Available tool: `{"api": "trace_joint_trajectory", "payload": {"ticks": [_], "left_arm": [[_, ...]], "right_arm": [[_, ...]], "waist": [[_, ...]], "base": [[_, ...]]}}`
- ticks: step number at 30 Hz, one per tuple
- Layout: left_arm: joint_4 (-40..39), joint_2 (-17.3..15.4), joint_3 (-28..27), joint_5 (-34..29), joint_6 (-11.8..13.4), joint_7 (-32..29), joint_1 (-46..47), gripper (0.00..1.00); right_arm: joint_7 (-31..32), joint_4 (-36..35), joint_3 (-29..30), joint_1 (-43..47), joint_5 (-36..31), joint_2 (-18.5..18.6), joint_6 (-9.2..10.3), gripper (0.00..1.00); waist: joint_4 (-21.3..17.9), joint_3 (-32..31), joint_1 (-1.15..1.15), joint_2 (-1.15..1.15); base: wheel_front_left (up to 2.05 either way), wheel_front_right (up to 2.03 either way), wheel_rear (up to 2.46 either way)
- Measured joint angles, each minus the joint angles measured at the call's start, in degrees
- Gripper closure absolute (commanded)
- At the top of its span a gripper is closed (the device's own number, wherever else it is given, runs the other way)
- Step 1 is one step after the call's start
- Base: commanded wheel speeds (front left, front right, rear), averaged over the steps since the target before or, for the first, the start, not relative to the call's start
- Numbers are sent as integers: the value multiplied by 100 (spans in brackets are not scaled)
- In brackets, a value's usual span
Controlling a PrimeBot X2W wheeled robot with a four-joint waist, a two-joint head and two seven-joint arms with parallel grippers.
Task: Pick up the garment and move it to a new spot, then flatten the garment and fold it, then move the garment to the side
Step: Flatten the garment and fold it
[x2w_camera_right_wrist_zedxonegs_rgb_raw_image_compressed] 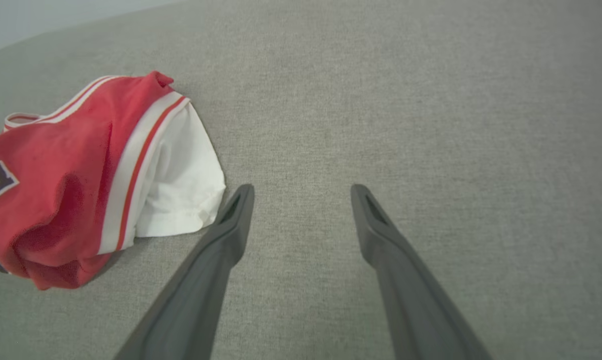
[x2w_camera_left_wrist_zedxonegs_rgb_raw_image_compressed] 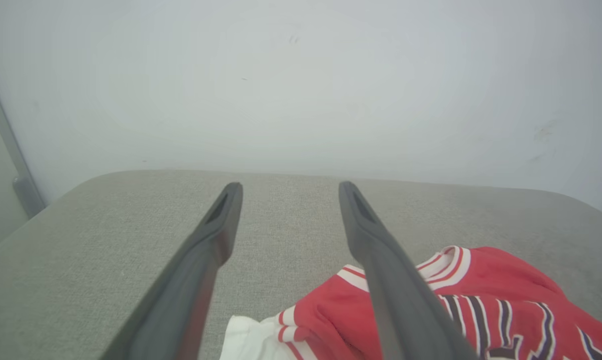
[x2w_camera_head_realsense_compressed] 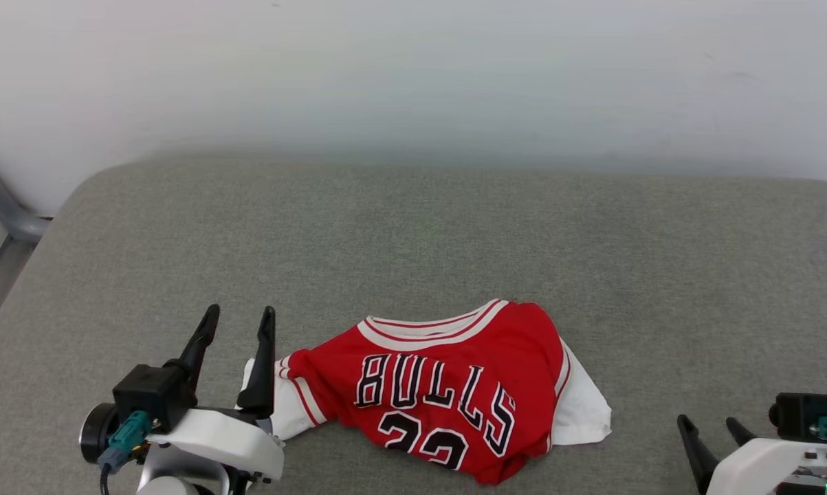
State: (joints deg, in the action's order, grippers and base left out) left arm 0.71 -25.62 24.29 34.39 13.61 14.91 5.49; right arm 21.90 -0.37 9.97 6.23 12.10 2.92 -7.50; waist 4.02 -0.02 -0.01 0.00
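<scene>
Shirt [x2w_camera_head_realsense_compressed: 447, 399] lies rumpled at lower centre of the grey cushion [x2w_camera_head_realsense_compressed: 413, 227]. Left gripper [x2w_camera_head_realsense_compressed: 240, 311] and right gripper [x2w_camera_head_realsense_compressed: 707, 421] flank it, jaws spread and empty. Flattening seems next, which calls for gripping opposite edges and pulling outward.

The left gripper [x2w_camera_head_realsense_compressed: 240, 317] sits just to the left of the shirt [x2w_camera_head_realsense_compressed: 447, 371], its two dark fingers spread wide and empty, one finger beside the shirt's white sleeve. The right gripper [x2w_camera_head_realsense_compressed: 707, 423] sits well apart from the shirt's right side, fingers likewise spread, holding nothing.
</scene>
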Motion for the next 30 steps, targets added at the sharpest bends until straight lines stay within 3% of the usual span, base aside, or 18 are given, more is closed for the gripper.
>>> {"api": "trace_joint_trajectory", "payload": {"ticks": [8, 14, 21, 22, 23, 24, 30], "left_arm": [[-152, 272, 104, -404, -256, 7, 317, 0], [-122, 467, 41, -580, -411, 7, 517, 0], [-58, 613, -122, -759, -625, 7, 668, 0], [-46, 625, -152, -779, -655, 8, 668, 0], [-35, 645, -179, -802, -666, 8, 668, 0], [-23, 666, -216, -803, -684, 8, 668, 0], [27, 757, -416, -902, -736, 8, 584, 0]], "right_arm": [[1516, -90, -594, -427, -118, 57, 0, 0], [2056, 154, -1092, -896, -93, 308, -1, 0], [2517, 661, -1283, -1106, 78, 537, 0, 0], [2607, 691, -1288, -1121, 134, 550, 0, 10], [2674, 713, -1288, -1129, 199, 557, 1, 62], [2716, 720, -1293, -1140, 235, 560, 1, 100], [2521, 555, -1282, -1292, 288, 597, -4, 100]], "waist": [[357, 412, 1, 0], [610, 755, 1, 0], [832, 1030, 1, 0], [849, 1046, 1, 0], [858, 1055, 1, 0], [856, 1055, 1, 0], [731, 969, 1, 0]], "base": [[0, 0, 0], [0, 0, 0], [0, 0, 0], [0, 0, 0], [0, 0, 0], [0, 0, 0], [0, 0, 0]]}}
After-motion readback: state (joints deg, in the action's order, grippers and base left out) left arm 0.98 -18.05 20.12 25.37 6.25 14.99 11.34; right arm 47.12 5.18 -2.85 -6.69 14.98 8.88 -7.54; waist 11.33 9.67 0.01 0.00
